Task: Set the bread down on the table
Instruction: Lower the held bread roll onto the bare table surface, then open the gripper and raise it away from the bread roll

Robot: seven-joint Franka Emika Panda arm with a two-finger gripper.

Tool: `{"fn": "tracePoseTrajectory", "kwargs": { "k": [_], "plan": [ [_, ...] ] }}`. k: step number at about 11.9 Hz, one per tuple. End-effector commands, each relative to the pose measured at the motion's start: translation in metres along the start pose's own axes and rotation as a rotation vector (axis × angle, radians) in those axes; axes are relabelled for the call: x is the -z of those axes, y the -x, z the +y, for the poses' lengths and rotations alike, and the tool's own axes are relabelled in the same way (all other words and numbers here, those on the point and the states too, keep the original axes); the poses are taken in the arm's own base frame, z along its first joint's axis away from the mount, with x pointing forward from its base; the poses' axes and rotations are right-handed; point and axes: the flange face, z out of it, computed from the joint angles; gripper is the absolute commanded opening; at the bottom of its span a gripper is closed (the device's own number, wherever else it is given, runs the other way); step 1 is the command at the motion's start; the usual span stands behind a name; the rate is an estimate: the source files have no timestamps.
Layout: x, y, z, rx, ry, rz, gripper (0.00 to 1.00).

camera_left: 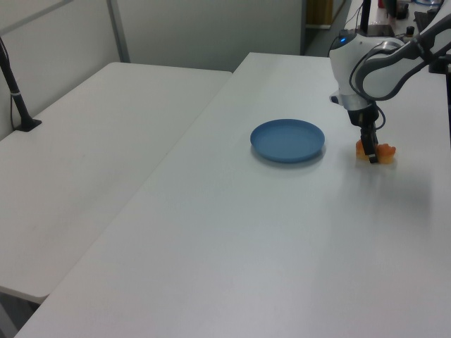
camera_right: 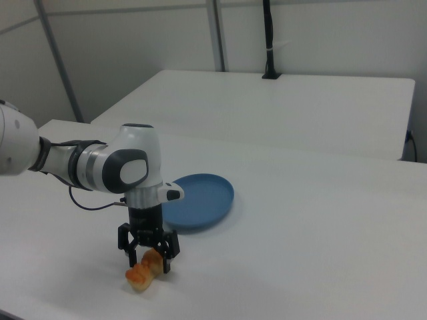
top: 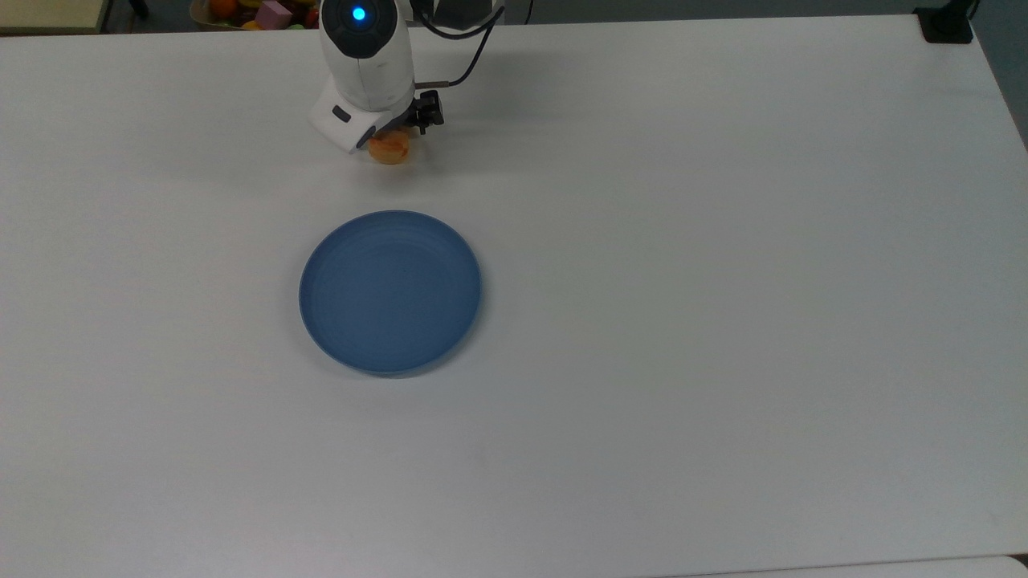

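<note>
The blue plate [top: 390, 292] sits bare on the white tabletop [top: 723, 241], and beyond it, toward the top view's upper edge and apart from the plate, the bread [top: 389, 149] rests on the tabletop with the hand [camera_right: 150, 261] open around it.

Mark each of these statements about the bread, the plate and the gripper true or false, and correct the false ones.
1. The bread lies on the blue plate. False: it is down on the white table, apart from the plate.
2. The blue plate holds nothing. True.
3. The gripper is directly over the bread. True.
4. In the left view, the bread is to the left of the plate. False: it is to the plate's right.
5. Two plates are on the table. False: only one.
</note>
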Motion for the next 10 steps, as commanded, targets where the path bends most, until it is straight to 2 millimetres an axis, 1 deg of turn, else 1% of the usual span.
{"fn": "tracePoseTrajectory", "kwargs": {
  "k": [1,2,4,5,7,8,10],
  "plan": [
    [0.056,0.001,0.005,-0.033,0.024,0.073,1.00],
    [0.090,0.000,0.005,-0.077,0.028,0.142,1.00],
    [0.158,-0.008,0.012,-0.230,0.028,0.269,1.00],
    [0.194,-0.006,0.014,-0.286,0.025,0.302,1.00],
    [0.249,0.012,0.015,-0.303,-0.021,0.296,1.00],
    [0.267,0.020,0.021,-0.317,-0.049,0.303,1.00],
    [0.274,0.028,0.023,-0.289,-0.052,0.302,1.00]
  ]
}}
